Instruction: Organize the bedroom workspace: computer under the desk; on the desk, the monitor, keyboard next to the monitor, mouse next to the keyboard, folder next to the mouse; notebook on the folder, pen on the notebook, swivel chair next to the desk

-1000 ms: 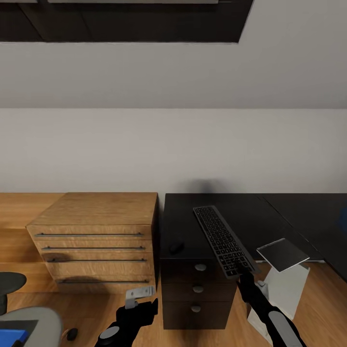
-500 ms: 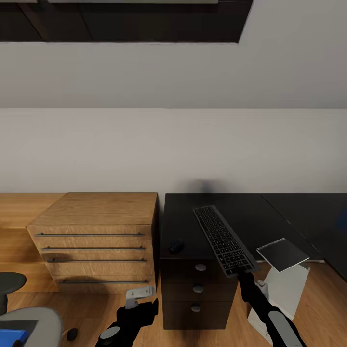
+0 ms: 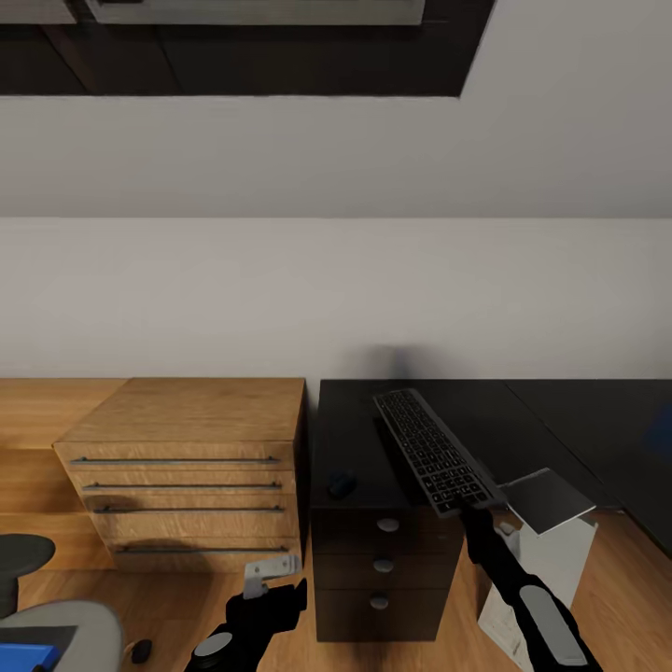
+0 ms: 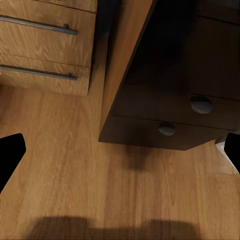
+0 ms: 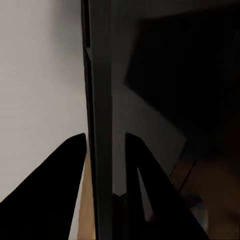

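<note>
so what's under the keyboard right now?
The keyboard is held tilted by the right gripper at its near end. The black desk top lies beneath it, with the mouse off to the side. Whether its far end touches the desk cannot be told.

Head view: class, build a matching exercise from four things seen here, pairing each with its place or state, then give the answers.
1. keyboard
2. mouse
3. left gripper
4. oak drawers

A. lying on the black desk top
B. beside the desk, on the floor
C. held by the right gripper
D. open, low over the floor

Pairs: 1-C, 2-A, 3-D, 4-B
</note>
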You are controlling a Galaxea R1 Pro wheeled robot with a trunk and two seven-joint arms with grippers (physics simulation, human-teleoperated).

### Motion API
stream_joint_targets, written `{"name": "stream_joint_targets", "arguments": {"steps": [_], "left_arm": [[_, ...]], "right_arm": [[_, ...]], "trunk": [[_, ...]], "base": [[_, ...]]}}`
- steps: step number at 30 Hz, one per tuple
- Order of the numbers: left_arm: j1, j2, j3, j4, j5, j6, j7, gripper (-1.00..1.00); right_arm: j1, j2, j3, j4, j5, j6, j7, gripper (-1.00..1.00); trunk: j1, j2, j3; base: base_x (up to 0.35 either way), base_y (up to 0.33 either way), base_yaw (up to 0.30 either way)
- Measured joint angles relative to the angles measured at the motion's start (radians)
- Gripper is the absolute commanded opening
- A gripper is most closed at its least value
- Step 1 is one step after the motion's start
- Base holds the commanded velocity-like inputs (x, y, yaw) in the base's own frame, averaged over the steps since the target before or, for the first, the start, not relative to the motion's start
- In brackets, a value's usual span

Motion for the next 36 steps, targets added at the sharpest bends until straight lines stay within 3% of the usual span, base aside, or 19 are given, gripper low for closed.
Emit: {"name": "stream_joint_targets", "arguments": {"steps": [17,36], "left_arm": [[0.0,0.0,0.002,0.001,0.0,0.0,0.0,1.0],[0.0,0.0,-0.002,0.001,-0.004,-0.001,0.001,1.0]], "right_arm": [[0.036,0.015,0.007,-0.247,0.0,0.002,-0.004,-1.0],[0.055,0.014,0.011,-0.31,-0.005,0.052,-0.081,-1.0]], "trunk": [[-0.065,0.119,0.053],[-0.138,0.252,0.113]], "base": [[-0.02,0.0,0.0],[-0.214,-0.145,0.0]]}}
